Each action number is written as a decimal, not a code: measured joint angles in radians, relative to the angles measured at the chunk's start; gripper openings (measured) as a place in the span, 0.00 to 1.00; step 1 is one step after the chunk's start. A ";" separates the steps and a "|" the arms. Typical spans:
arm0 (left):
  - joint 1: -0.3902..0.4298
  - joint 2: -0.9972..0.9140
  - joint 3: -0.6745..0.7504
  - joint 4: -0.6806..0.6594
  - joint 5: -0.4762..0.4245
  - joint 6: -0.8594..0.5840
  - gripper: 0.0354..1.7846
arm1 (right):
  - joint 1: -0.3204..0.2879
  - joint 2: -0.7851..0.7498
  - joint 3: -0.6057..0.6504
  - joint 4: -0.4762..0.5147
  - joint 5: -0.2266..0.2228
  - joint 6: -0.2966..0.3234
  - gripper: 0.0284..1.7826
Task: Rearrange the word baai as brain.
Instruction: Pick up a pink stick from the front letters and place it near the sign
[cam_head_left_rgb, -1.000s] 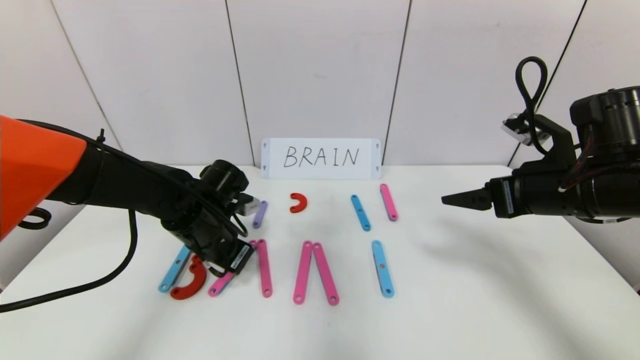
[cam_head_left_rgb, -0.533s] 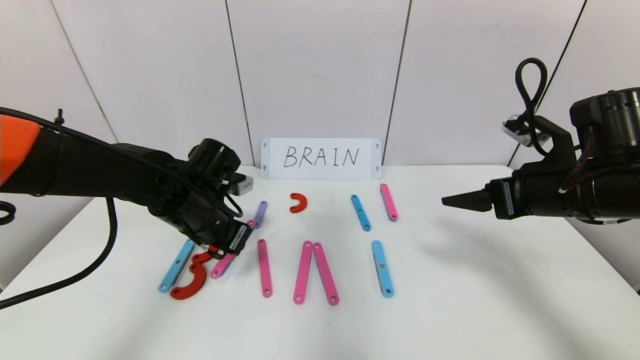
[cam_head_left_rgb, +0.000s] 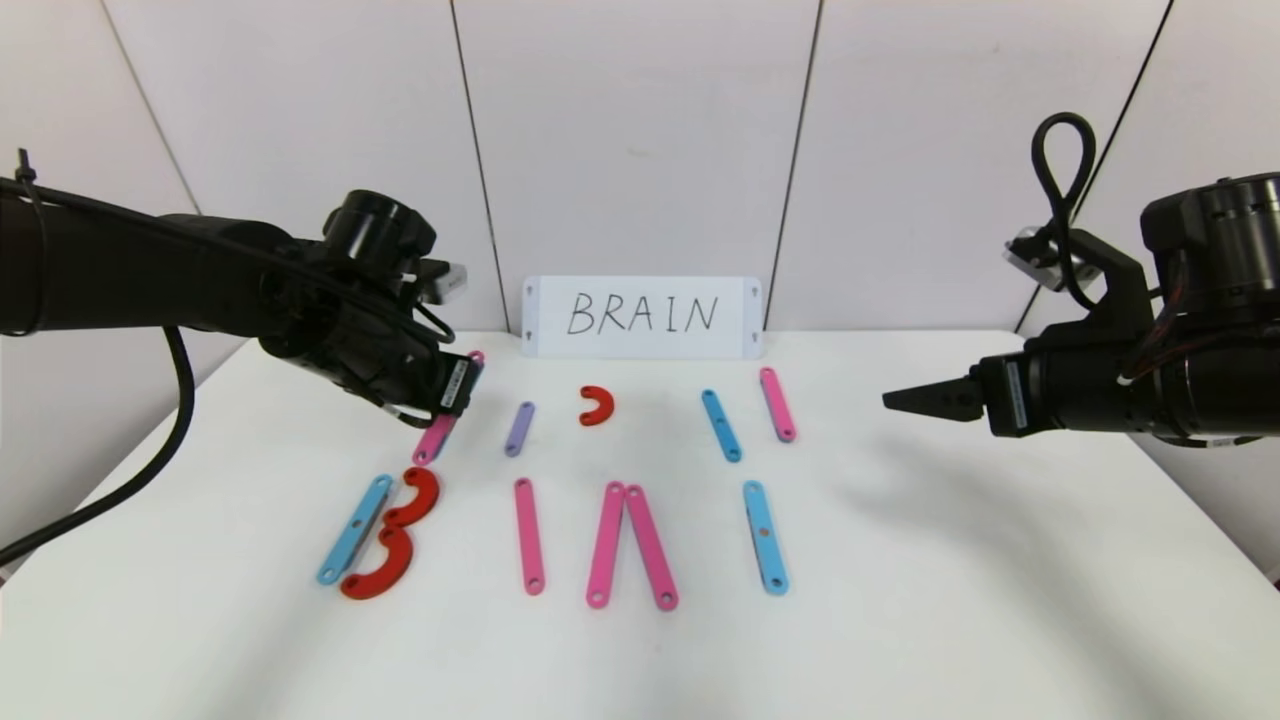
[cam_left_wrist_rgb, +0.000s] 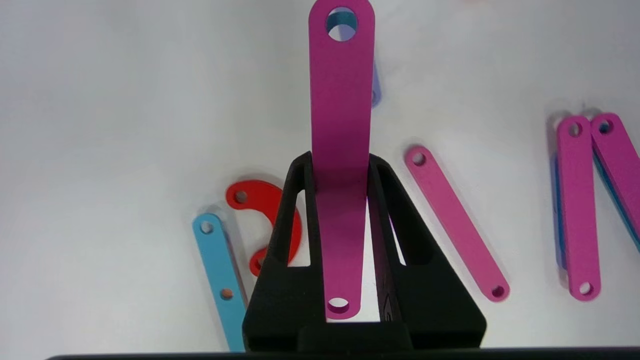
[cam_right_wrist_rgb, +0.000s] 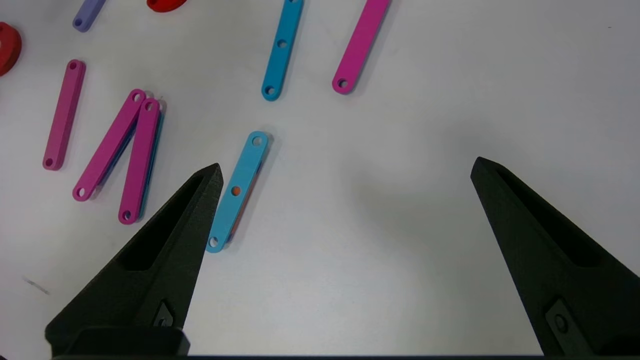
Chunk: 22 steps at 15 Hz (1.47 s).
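- Pink strip (cam_left_wrist_rgb: 341, 150): clamped flat between left gripper (cam_left_wrist_rgb: 340, 172) fingers, lifted off table (cam_head_left_rgb: 900, 600), being put away at the back left.
- Right gripper (cam_right_wrist_rgb: 345, 170): parked far right, fingers fully spread, empty.

The white card (cam_head_left_rgb: 641, 317) standing at the back of the desk (cam_head_left_rgb: 900, 600), against the wall, carries the handwritten word "BRAIN" in black capitals. Nothing else is legible.
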 joint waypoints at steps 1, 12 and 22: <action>0.020 0.017 -0.024 -0.001 0.000 -0.001 0.15 | 0.000 -0.001 0.000 0.000 0.000 0.001 0.97; 0.157 0.288 -0.309 0.011 0.000 -0.040 0.15 | 0.000 -0.007 0.009 0.001 0.002 0.003 0.97; 0.166 0.392 -0.357 0.000 0.020 -0.044 0.21 | 0.000 -0.006 0.015 0.001 0.002 0.003 0.97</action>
